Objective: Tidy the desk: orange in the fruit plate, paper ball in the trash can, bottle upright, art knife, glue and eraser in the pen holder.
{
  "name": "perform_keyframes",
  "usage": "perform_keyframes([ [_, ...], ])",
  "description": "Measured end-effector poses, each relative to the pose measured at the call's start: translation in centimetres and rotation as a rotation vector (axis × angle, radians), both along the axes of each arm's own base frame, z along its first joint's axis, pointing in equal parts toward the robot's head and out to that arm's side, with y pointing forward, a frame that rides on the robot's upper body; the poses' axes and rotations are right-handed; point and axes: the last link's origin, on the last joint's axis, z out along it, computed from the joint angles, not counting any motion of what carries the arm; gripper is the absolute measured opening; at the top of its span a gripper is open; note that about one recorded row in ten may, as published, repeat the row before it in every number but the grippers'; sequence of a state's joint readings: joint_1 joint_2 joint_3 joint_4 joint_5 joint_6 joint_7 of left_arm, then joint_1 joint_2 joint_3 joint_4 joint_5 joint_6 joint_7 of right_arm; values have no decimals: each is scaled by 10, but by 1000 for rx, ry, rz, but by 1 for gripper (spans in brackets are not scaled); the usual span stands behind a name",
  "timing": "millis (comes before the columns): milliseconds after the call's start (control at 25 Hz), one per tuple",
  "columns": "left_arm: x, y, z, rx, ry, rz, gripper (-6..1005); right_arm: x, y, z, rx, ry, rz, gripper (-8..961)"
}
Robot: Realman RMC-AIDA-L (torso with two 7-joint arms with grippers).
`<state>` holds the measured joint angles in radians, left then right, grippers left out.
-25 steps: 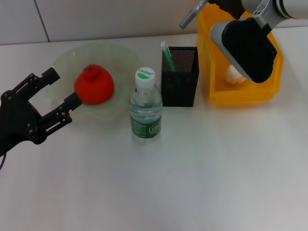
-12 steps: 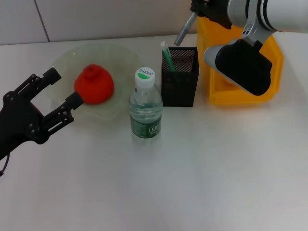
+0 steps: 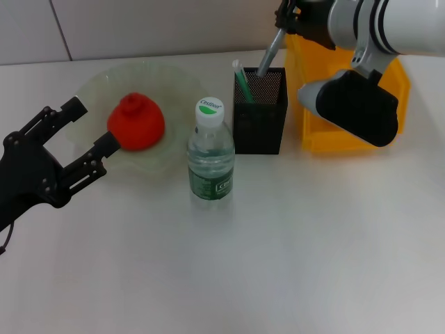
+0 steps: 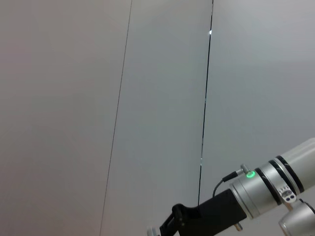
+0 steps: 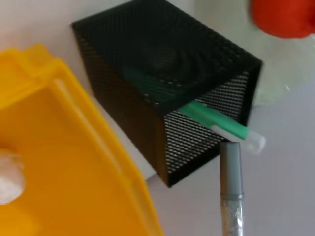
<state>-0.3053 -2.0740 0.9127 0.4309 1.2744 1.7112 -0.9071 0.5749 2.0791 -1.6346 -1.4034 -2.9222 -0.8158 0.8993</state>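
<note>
The red-orange orange (image 3: 136, 122) lies in the pale-green fruit plate (image 3: 94, 83). Beside the plate my left gripper (image 3: 92, 125) stands open and holds nothing. The bottle (image 3: 208, 153) stands upright. At the top, my right gripper (image 3: 286, 15) is shut on a slim grey art knife (image 3: 270, 50) (image 5: 231, 169), whose lower tip is at the mouth of the black mesh pen holder (image 3: 259, 111) (image 5: 162, 83). A green stick with a white end (image 3: 242, 82) (image 5: 216, 125) leans inside the holder. A white paper ball (image 5: 6, 179) lies in the yellow trash can (image 3: 316, 136) (image 5: 64, 172). The eraser is out of view.
My right forearm (image 3: 358, 104) hangs over the trash can and hides most of its inside in the head view. The trash can stands close to the pen holder's right side. Bare white tabletop (image 3: 278, 250) spreads in front of the bottle.
My right gripper has lowered the grey art knife, and its tip now reaches the pen holder's mouth. The left arm has barely moved.
</note>
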Motion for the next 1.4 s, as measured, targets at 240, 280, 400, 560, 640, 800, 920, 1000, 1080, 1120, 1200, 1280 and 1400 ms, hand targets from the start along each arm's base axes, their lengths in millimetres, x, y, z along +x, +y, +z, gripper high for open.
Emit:
perform_keyframes([
  [240, 1, -1, 0, -2, -4, -4, 784, 8, -4, -2, -15, -43, 19, 124],
  [280, 1, -1, -1, -3, -5, -5, 784, 7, -4, -2, -16, -44, 22, 124],
  [400, 2, -1, -2, -5, -8, -6, 784, 7, -5, -3, -17, -53, 36, 125],
  [560, 2, -1, -2, -4, -18, -7, 784, 6, -5, -4, -13, -51, 48, 125],
  [640, 3, -2, -2, -7, -21, -8, 784, 7, -5, -5, -15, -53, 48, 125],
  [800, 3, -2, -3, -9, -24, -7, 784, 7, -5, -9, -20, -56, 56, 125],
  [920, 3, -2, -4, -11, -27, -4, 785, 8, -5, -12, -27, -69, 69, 124],
  [1000, 2, -3, -5, -10, -26, -4, 785, 7, -5, -15, -30, -75, 82, 124],
  [1080, 2, -3, -5, -11, -27, -5, 785, 7, -5, -16, -32, -77, 84, 124],
  [1120, 2, -4, -5, -13, -28, -5, 785, 7, -5, -17, -34, -78, 85, 124],
  [1200, 2, -5, -6, -15, -32, -6, 785, 7, -5, -19, -38, -81, 86, 124],
  [1280, 2, -6, -6, -16, -36, -7, 785, 8, -4, -21, -39, -82, 91, 124],
  [1400, 2, -6, -6, -10, -34, -10, 785, 8, -3, -23, -41, -85, 96, 124],
])
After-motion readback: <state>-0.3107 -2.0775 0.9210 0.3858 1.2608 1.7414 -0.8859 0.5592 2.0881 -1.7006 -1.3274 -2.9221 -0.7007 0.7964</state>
